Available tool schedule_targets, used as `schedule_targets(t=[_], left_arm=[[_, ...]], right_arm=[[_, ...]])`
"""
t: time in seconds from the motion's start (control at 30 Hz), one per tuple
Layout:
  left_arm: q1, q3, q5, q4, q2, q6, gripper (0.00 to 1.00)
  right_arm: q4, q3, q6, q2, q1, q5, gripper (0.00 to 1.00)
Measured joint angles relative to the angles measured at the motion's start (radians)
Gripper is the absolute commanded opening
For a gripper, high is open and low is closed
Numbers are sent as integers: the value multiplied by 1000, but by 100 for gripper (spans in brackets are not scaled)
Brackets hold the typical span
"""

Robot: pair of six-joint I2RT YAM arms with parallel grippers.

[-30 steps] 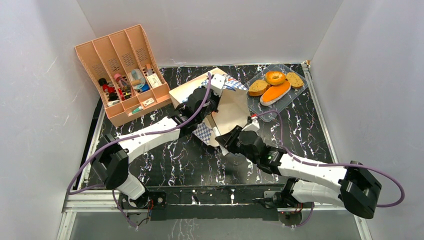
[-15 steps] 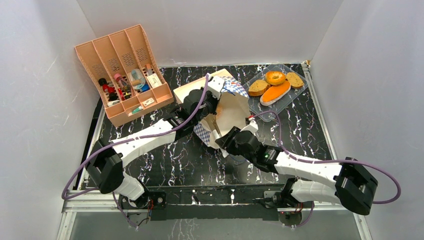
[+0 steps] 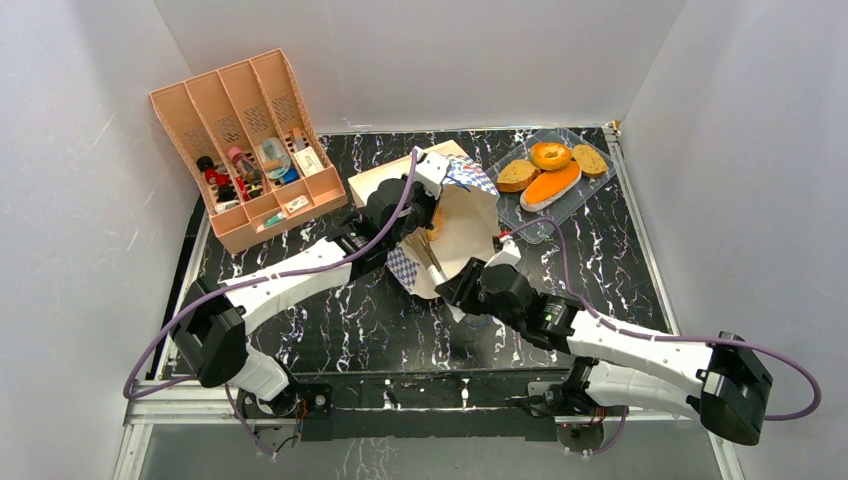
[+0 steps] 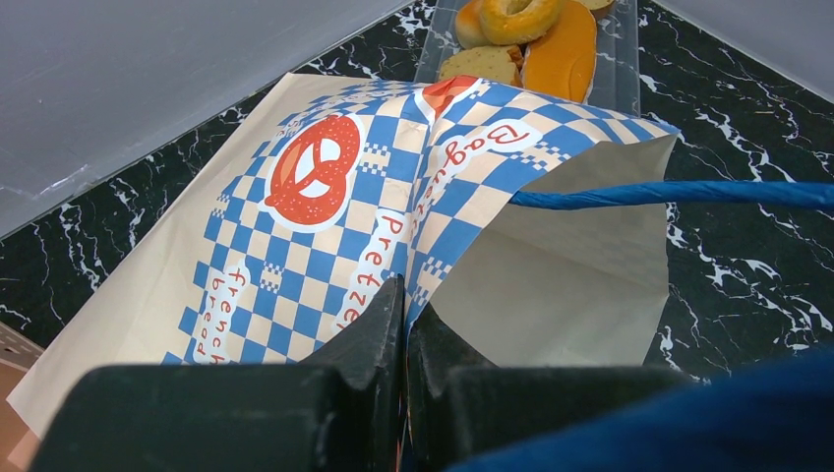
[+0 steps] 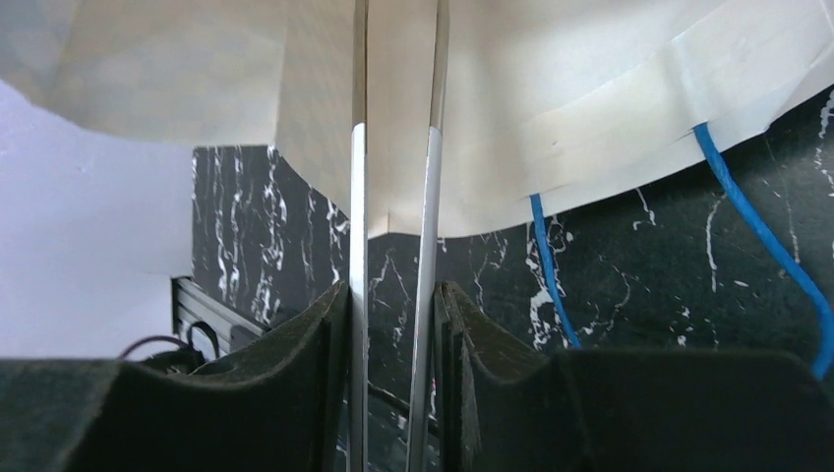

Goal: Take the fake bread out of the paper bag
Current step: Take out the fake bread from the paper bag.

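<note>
The right claw [image 5: 393, 305] fills the near edge, its two dark fingers [image 5: 300, 393] pressed against the outer faces of a pair of metal tongs [image 5: 359, 216]. The tongs' two thin blades run side by side with a narrow gap between them, reaching away from the claw and across the pale cream paper of the paper bag [image 5: 590, 88] at the far side. A blue cord handle [image 5: 547, 275] hangs from the bag's edge over the black marbled desk [image 5: 639, 295] on the right. A white wall [image 5: 79, 216] shows on the left.
</note>
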Motion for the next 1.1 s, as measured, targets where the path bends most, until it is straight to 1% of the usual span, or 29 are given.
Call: schedule_targets(t=[0.27, 0.5, 0.7, 0.97, 1.1], left_arm=[[0, 0, 13, 0, 11, 1, 0], [0, 13, 29, -14, 15, 4, 0], [1, 47, 40, -47, 24, 5, 0], [1, 81, 64, -89, 32, 3, 0], [1, 101, 72, -116, 33, -1, 0]], right_arm=[[-107, 0, -92, -36, 42, 27, 28], [-251, 42, -147, -68, 73, 122, 28], [-325, 73, -172, -78, 80, 180, 28], [-366, 87, -191, -4, 100, 231, 29], [-370, 116, -198, 66, 109, 256, 31]])
